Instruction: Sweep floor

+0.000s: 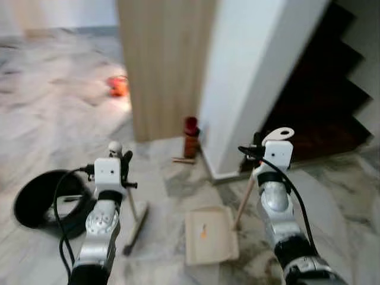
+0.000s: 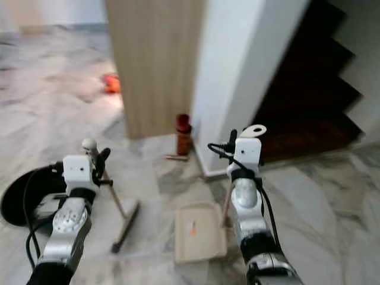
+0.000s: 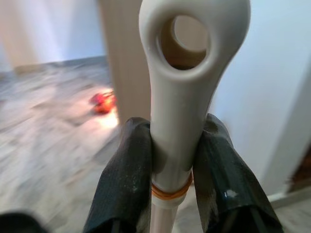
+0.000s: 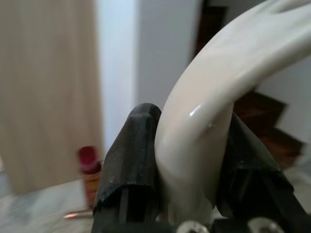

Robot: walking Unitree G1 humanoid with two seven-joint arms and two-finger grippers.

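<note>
While standing before the wall corner | left gripper (image 3: 170,165) clamping broom (image 1: 135,222) handle | right gripper (image 4: 189,179) clamping dustpan (image 1: 211,234) handle, pan resting on floor (image 1: 53,101) | likely mid-sweep; next needing bristles pushing toward pan

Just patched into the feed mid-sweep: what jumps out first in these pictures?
Both arms are up front with tools: the left claw is shut on the broom, its head resting on the marble floor, and the right claw is shut on the dustpan, which lies flat between the arms. Ahead, a red bottle stands at the foot of the wooden panel. A black round bin sits to the robot's left.
</note>
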